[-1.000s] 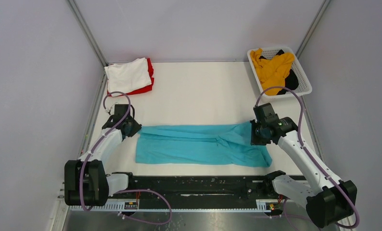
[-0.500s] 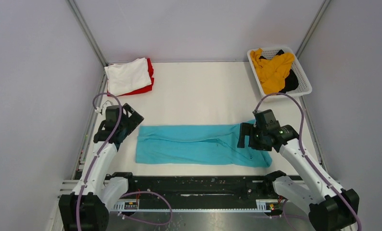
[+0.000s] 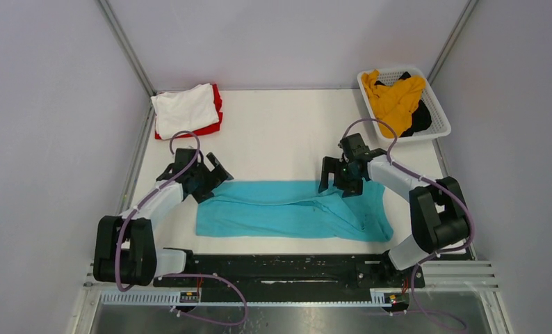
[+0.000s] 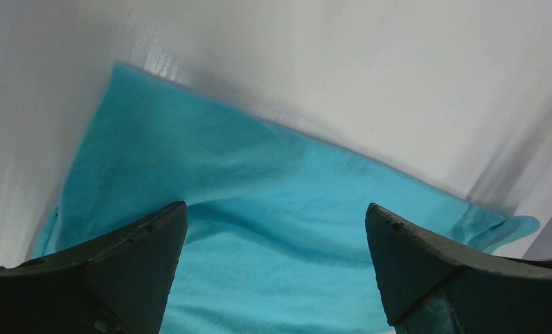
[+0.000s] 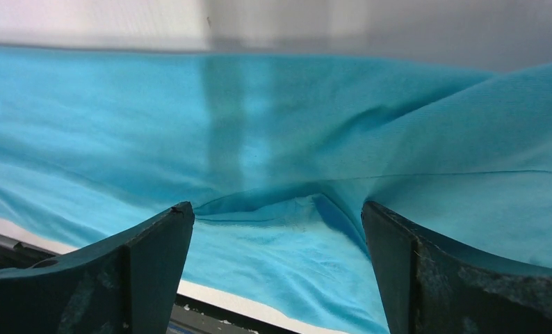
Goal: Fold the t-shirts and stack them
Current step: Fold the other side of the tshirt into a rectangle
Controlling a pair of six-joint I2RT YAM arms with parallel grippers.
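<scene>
Pale grey walls close in a white tabletop in the top external view. A teal cotton t-shirt lies on the near middle of that tabletop, folded into a long flat band running left to right. The left gripper hangs over the band's far left corner with its jaws spread wide and nothing between them. The right gripper sits over the far edge towards the right end, spread just as wide and also empty. At the far left corner a folded white t-shirt rests on top of a folded red t-shirt, whose edge shows along the near and right sides. At the far right corner a white plastic mesh basket holds a crumpled mustard yellow t-shirt with a black t-shirt partly under it. In the left wrist view, two dark fingers stand far apart at the bottom corners. Teal cloth fills the space between and beyond them, its corner pointing to the upper left against bare white table, and a soft fold ridge runs across between the tips. Whether the tips touch the cloth cannot be told. In the right wrist view, the dark fingers are again wide apart with nothing clamped. Teal cloth covers nearly the whole frame, puckered into a small wrinkle between the tips. A thin seam line runs off to the right, and a sliver of white table shows at the lower left.
</scene>
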